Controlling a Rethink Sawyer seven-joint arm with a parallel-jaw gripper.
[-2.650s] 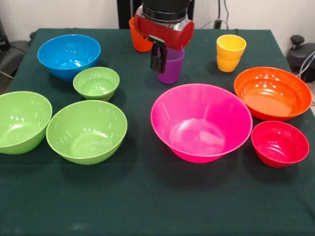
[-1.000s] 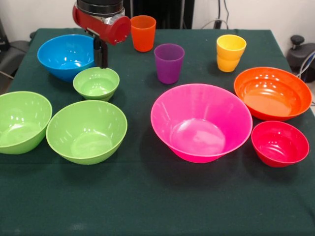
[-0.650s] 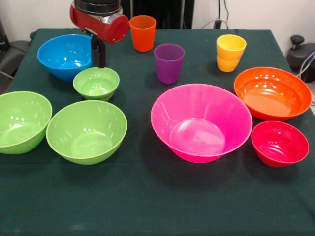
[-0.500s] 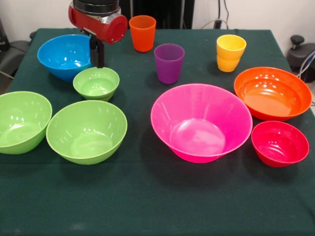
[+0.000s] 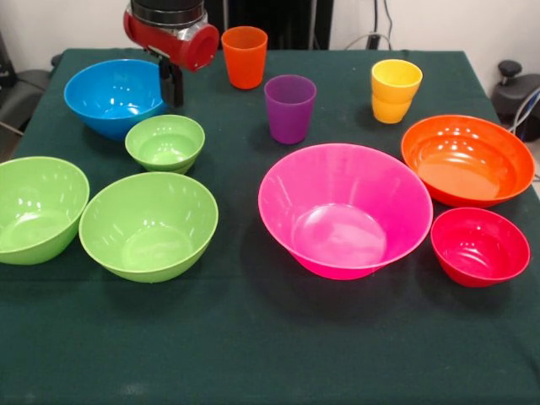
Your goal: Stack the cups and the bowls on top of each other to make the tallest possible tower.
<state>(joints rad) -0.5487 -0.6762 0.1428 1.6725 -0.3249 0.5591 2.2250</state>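
Table [image 5: 253, 354] in dark green cloth carries everything, and nothing is stacked yet except what looks like two yellow cups [image 5: 395, 90] nested together at the far right. Largest of the bowls is the pink bowl [image 5: 344, 209], sitting right of centre. Next come the orange bowl [image 5: 467, 159] at the right edge and the blue bowl [image 5: 115, 96] at the far left. Two big lime green bowls follow: one [image 5: 148, 225] left of centre, and another [image 5: 38, 208] touching it at the left edge. A small red bowl [image 5: 479, 246] sits just in front of the orange one, and a small green bowl [image 5: 165, 143] stands just in front of the blue one. The purple cup [image 5: 289, 108] stands upright behind the pink bowl, with the orange cup [image 5: 245, 56] farther back.

Above the blue bowl's right rim hangs the red and black arm [image 5: 169, 29] with its tool [image 5: 171, 84]; the black fingers look drawn close together with nothing between them, and whether they touch the bowl cannot be told.

Behind the table are a pale wall, cables and dark equipment.
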